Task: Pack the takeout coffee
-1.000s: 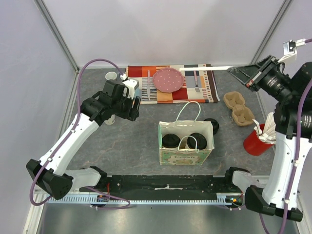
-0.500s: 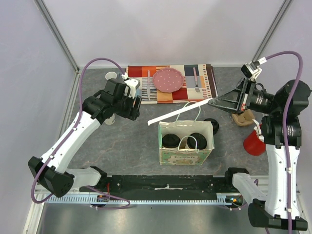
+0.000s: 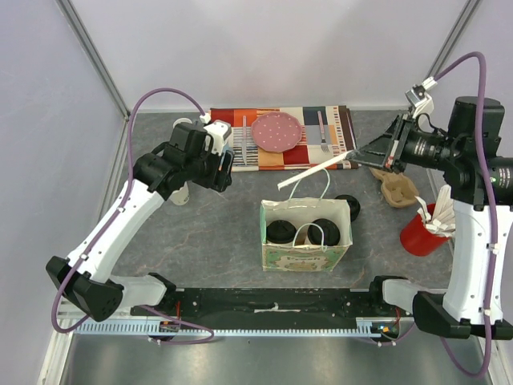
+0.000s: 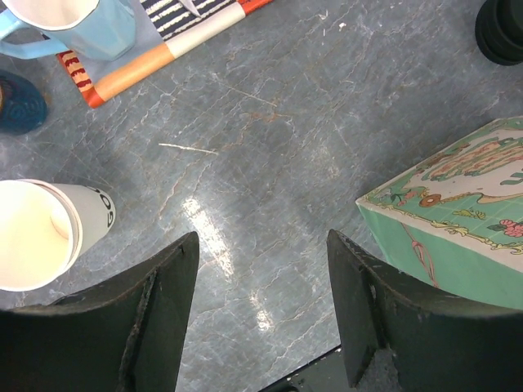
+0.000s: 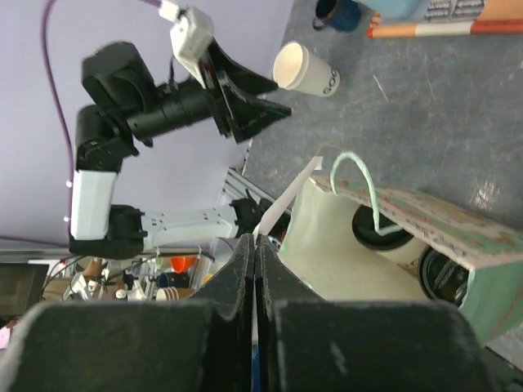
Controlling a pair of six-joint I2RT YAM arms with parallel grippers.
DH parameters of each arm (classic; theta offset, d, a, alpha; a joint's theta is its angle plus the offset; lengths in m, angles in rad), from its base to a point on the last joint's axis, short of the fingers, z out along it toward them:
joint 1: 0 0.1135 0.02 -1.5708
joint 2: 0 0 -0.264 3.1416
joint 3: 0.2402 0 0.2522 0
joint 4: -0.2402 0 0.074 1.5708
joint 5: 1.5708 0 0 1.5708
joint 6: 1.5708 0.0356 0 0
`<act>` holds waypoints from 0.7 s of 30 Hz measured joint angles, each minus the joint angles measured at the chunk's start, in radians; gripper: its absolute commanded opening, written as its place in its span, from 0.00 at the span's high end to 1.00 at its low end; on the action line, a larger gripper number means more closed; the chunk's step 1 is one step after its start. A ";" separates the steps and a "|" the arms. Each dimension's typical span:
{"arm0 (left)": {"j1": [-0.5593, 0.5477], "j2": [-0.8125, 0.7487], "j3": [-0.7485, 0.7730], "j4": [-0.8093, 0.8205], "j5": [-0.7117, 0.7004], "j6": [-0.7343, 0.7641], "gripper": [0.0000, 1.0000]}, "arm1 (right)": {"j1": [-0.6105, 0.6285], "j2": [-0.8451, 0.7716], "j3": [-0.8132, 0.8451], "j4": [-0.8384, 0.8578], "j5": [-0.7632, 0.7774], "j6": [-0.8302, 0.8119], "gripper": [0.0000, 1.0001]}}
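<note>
The left claw [image 4: 261, 245] hangs over bare grey tabletop [image 4: 270, 139], fingers wide apart, gripping nothing. Just off its left finger stands an open, lidless paper cup [image 4: 39, 233] with a dark mark on its side. A light blue mug [image 4: 73, 24] sits farther ahead on that side. To the claw's right is a green floral paper bag [image 4: 441, 220], with a loose black lid [image 4: 500, 28] beyond it.

The right claw [image 5: 255, 242] is pinched together on a long white strip [image 3: 321, 167] that juts out past its tips. Ahead of and below this claw, inside the bag, two lidded cups [image 3: 282, 231] stand side by side.
</note>
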 measured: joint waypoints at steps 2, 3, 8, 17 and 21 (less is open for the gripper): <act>0.000 0.001 0.007 0.001 0.003 0.000 0.30 | 0.011 -0.010 -0.013 -0.039 0.014 -0.040 1.00; 0.000 0.002 0.007 0.002 0.004 0.000 0.30 | 0.019 -0.027 -0.038 -0.058 0.019 -0.052 1.00; 0.000 0.004 0.007 0.000 0.007 0.000 0.30 | 0.056 -0.137 -0.174 -0.137 0.022 -0.071 1.00; 0.000 0.004 0.006 0.000 0.018 0.000 0.30 | 0.069 -0.144 -0.153 -0.172 0.015 -0.073 1.00; 0.000 0.003 0.004 0.000 0.021 0.000 0.30 | 0.082 -0.118 -0.153 -0.174 0.078 -0.090 1.00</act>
